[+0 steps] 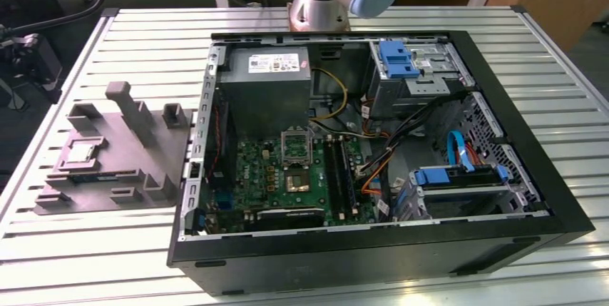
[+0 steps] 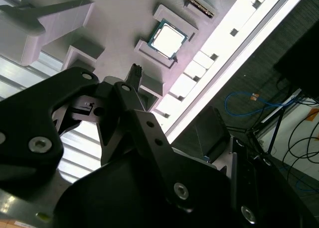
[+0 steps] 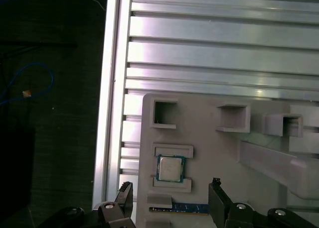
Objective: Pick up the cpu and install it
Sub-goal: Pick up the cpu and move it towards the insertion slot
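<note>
The cpu [image 1: 79,151] is a small silvery square lying flat in a shallow pocket of the grey moulded tray [image 1: 133,167], at the exterior view's left, outside the computer case. In the first wrist view my gripper [image 3: 171,198] hovers over the tray [image 3: 209,148], open. Its two black fingers [image 3: 125,195] stand wide apart on either side of the cpu [image 3: 170,168], and nothing is between them. The second wrist view shows the cpu [image 2: 168,38] beyond a black fingertip [image 2: 135,72]. In the case, the silver-framed socket [image 1: 294,140] sits on the green motherboard [image 1: 276,181].
The open black computer case [image 1: 381,249] lies on a slatted aluminium table [image 1: 85,256]. A memory stick [image 3: 185,208] rests in the tray beside the cpu. Tall tray posts [image 1: 128,103] rise nearby. Cables [image 1: 400,142], drive bays [image 1: 414,70] and a power supply [image 1: 267,81] fill the case.
</note>
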Robot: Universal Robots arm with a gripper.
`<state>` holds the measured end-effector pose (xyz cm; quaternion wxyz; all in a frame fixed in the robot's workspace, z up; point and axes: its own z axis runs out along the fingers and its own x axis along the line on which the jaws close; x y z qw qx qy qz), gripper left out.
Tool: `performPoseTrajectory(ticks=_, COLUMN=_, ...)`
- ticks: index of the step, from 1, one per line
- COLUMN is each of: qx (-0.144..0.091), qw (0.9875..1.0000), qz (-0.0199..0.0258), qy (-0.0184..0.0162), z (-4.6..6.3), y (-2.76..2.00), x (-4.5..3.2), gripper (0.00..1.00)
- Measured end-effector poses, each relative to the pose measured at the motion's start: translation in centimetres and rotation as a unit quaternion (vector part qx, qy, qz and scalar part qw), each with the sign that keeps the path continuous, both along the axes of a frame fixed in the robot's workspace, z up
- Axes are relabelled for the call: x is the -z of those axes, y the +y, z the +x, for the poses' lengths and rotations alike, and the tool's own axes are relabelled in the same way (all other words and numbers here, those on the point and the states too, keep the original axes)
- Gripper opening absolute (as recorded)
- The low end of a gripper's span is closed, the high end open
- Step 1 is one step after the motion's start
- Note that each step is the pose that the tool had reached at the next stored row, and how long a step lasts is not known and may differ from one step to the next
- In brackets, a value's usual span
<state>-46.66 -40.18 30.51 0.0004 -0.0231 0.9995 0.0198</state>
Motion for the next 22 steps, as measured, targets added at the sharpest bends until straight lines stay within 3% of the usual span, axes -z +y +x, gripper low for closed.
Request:
performPoseTrajectory(ticks=18, qx=0.000, qw=1.0000, qz=0.0000, qy=0.0001, z=0.0, y=0.00, x=0.37, gripper=0.71)
performPoseTrajectory(ticks=20, qx=0.000, qw=1.0000, qz=0.0000, qy=0.0001, z=0.0, y=0.00, x=1.71, gripper=0.71)
performPoseTrajectory(ticks=22, qx=0.000, qw=1.0000, qz=0.0000, qy=0.0000, z=0.0, y=0.00, x=1.73, gripper=0.71)
